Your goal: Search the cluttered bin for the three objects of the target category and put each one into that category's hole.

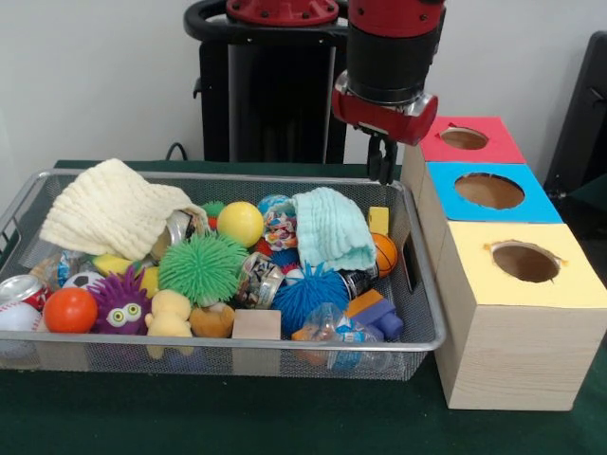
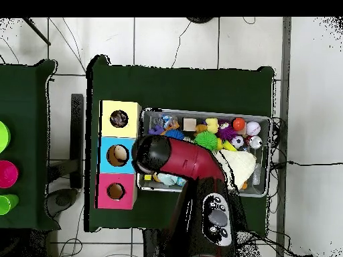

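The silver wire-mesh bin (image 1: 432, 313) is full of clutter; it also shows in the overhead view (image 2: 263, 122). One crinkly clear wrapper with coloured print (image 1: 334, 328) lies at the bin's front right. A dotted wrapper (image 1: 279, 227) sits beside the yellow ball. A shiny crumpled one (image 1: 258, 281) lies mid-bin. My gripper (image 1: 382, 161) hangs above the bin's far right corner, next to the red box (image 1: 465, 139). It is shut and holds nothing that I can see. In the overhead view the arm (image 2: 167, 157) hides the gripper.
Red, blue (image 1: 488, 190) and yellow (image 1: 524, 261) boxes with round holes stand in a row right of the bin. A cream cloth (image 1: 114, 209), a teal cloth (image 1: 332, 227), spiky green (image 1: 201, 267) and blue (image 1: 309, 294) balls, an orange ball (image 1: 69, 309) and a can (image 1: 21, 289) crowd the bin.
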